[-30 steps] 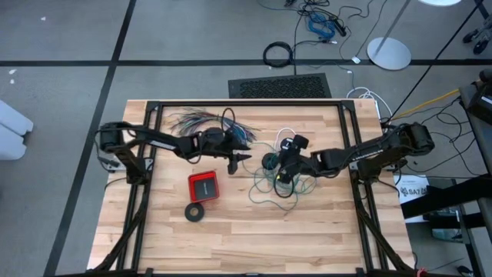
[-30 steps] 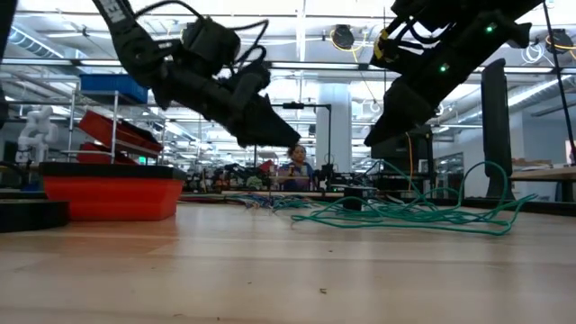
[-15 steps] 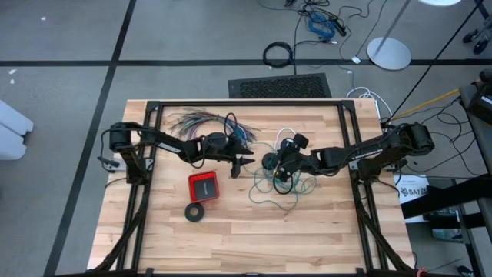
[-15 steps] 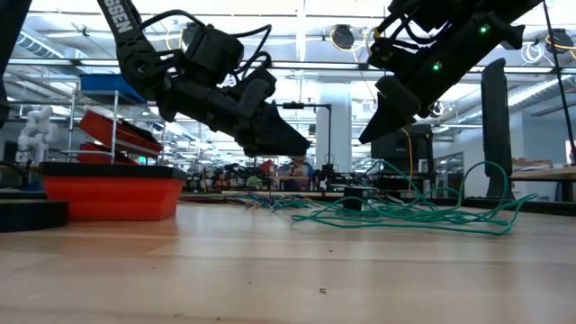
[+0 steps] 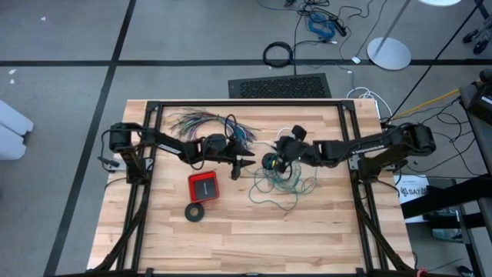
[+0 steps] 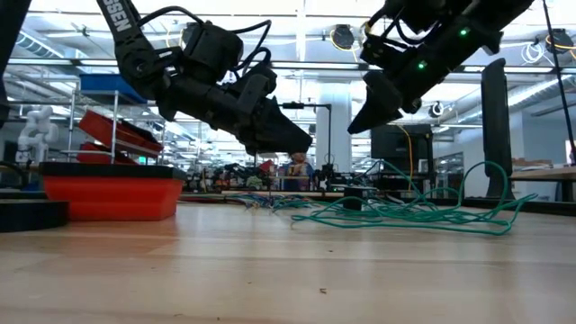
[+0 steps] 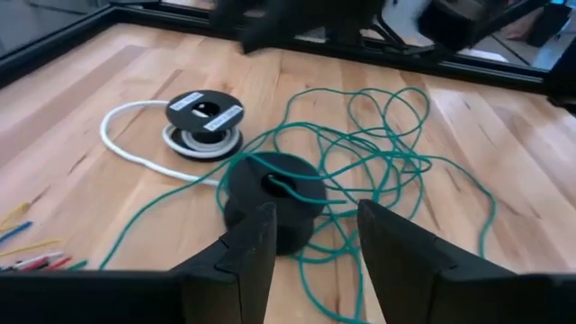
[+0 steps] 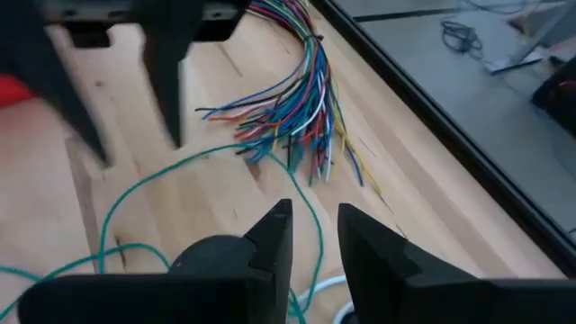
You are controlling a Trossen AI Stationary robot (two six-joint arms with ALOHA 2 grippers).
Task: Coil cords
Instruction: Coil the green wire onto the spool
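From my station the only container I see is a shallow red tray [image 5: 203, 185] with a dark inside on the wooden bench [image 5: 231, 238]; whether anything lies in it I cannot tell. A flat black ring [image 5: 195, 212] sits just beside it. The teal-green wire [image 5: 278, 187] sprawls in loose thin loops mid-bench, some strands running over and into a squat black round spool [image 7: 273, 193]. The white cord [image 7: 135, 153], smooth and thicker, curls around a small black round piece [image 7: 205, 111] with pale labels on its top, close to the spool. A fan of many-coloured wires [image 5: 204, 121] lies toward the far edge. My left hand [image 5: 244, 163] hangs above the bench just short of the spool, fingers parted and grasping nothing. My right hand [image 5: 270, 162] hovers over the spool, fingers slightly apart, also empty. In the low view the spool shows as a small black block at the left part of the wire heap, and both arms are cut off at the top.
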